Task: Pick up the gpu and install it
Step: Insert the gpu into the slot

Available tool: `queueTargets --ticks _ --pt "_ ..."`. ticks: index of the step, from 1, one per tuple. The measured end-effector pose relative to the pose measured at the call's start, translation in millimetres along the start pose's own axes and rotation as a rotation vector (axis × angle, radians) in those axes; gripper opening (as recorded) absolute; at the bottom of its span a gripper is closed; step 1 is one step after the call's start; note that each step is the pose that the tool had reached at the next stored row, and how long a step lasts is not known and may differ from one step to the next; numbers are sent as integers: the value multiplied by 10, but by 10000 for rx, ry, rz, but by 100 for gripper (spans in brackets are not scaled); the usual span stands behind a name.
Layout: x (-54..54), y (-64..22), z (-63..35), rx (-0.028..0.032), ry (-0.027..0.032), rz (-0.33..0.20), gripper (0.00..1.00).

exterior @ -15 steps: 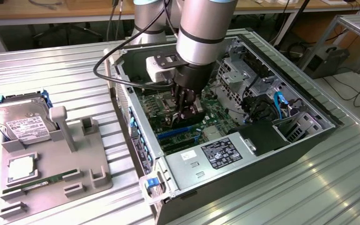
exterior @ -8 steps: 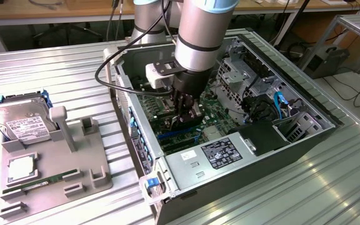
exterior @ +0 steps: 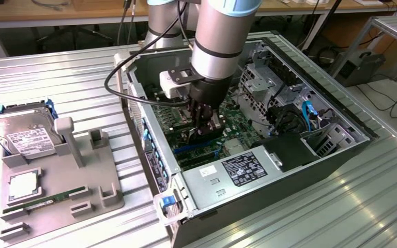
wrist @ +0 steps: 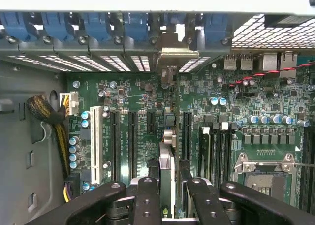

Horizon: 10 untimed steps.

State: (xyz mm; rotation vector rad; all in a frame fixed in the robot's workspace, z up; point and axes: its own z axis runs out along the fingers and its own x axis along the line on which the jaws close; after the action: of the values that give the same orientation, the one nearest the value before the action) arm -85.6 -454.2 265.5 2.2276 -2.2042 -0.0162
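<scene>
Case [exterior: 336,147] holds gpu [wrist: 166,166], gripped by claw [wrist: 167,198].

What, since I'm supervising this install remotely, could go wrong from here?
The gripper holds the gpu edge-on over the motherboard. If its edge misses the black slot beside it, pressing down could stress the board. Its silver bracket sits close to the rear case wall and might catch there.

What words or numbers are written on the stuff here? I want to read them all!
None can be read.
Hard drive white label: print blurred.
Power supply black sticker: print too small.
Motherboard white markings beside the slots: too small.
Memory stick in the grey tray: no legible text.
</scene>
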Motion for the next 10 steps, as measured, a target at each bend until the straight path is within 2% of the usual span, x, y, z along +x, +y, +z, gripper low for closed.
queueTargets --ticks 6,10 --pt "-1 3 12 -49 -5 2 26" --pt "-1 2 -96 -52 -3 1 26"
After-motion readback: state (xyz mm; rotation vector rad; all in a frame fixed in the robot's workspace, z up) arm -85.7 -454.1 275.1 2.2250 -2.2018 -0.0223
